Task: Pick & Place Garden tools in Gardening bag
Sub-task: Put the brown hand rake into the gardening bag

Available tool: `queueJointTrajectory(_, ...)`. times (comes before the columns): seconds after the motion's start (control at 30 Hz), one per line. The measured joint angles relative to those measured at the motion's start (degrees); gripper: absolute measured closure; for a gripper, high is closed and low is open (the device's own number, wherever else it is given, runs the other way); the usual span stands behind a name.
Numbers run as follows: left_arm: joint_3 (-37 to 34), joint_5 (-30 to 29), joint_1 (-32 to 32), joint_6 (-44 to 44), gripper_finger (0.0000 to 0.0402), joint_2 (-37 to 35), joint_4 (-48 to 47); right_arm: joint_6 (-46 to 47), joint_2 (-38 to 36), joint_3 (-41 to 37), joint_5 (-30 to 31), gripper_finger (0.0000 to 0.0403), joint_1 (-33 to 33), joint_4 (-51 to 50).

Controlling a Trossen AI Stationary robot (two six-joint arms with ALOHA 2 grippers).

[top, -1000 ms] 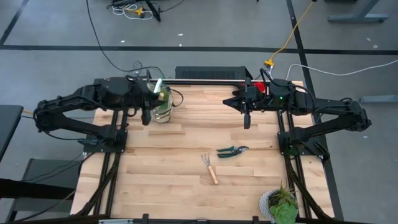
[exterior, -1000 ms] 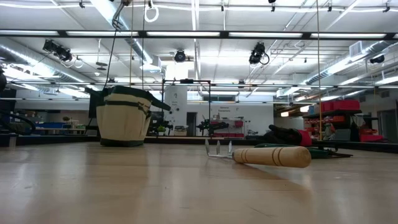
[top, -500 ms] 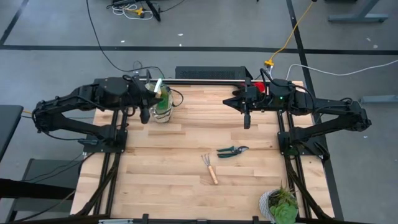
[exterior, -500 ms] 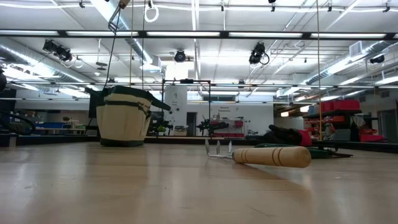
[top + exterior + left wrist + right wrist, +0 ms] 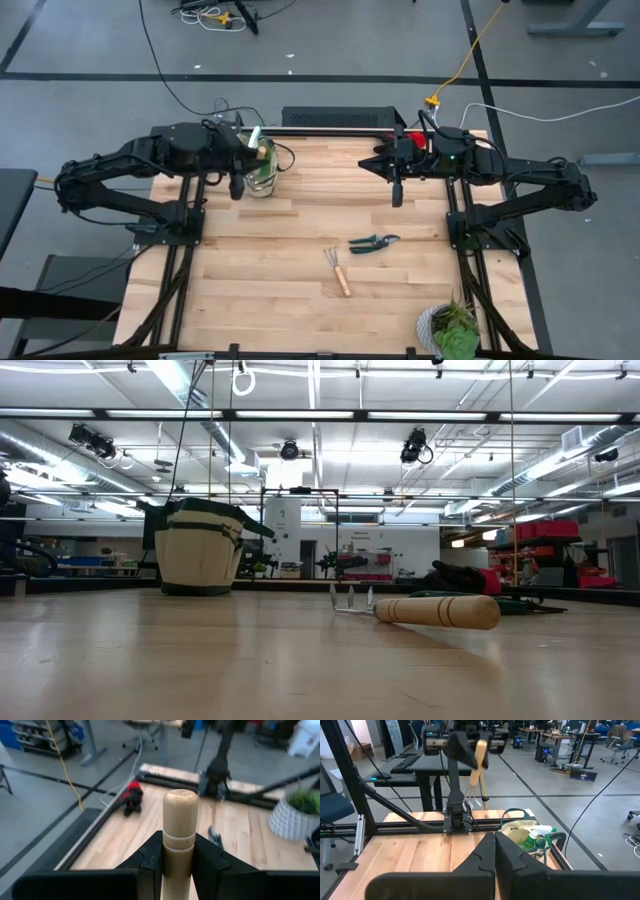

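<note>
My left gripper is shut on a wooden-handled mini rake, high over the beige gardening bag at the table's far left. The bag stands upright on its base, with a green, white-handled piece sticking out of it. My right gripper is shut and empty, raised at the far right. A second rake and dark-handled shears lie flat mid-table. Red-and-black gloves lie at the far edge. My left gripper pinches the rake's wooden handle between its two fingers, below the rounded free end. The fingers come level, pointing toward the table's right. The rake is lifted clear and near upright, handle end up, with its metal tines hanging below.
A leafy plant in a white pot stands at the near right corner. A black bar runs along the far edge. Bare wood lies between the bag and the loose tools.
My left gripper has stayed at about the same height with the rake. The rake's tines, which showed at the top of the low view above the bag, have risen out of that view. The bag and the tools on the table have stayed put.
</note>
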Motion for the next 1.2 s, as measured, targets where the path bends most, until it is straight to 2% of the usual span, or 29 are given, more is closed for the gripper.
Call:
queueJointTrajectory(0.37,-0.85,4.6,0.0,1.29,0.0322,-0.26,2.62,0.0,0.0,0.0,-0.13,0.0402,0.02,0.31)
queueJointTrajectory(0.53,-10.25,5.79,-0.02,-1.12,0.0322,-1.97,11.15,0.43,0.0,0.0,-0.14,0.0402,0.01,0.37)
queueJointTrajectory(0.7,-16.45,5.46,1.26,-1.89,0.0322,-5.28,17.46,1.63,0.0,0.0,-0.15,0.0402,0.01,0.38)
queueJointTrajectory(0.9,-22.19,4.5,5.63,-1.62,0.0322,-8.91,21.13,2.69,0.0,0.0,-0.09,0.0402,0.0,0.38)
queueJointTrajectory(1.07,-26.15,4.64,11.0,-1.24,0.0322,-9.33,26.15,2.91,0.0,0.0,-0.04,0.0402,0.02,0.38)
queueJointTrajectory(1.2,-27.97,4.65,15.11,-0.07,0.0322,-8.86,26.45,3.61,0.0,0.0,-0.02,0.0402,0.02,0.38)
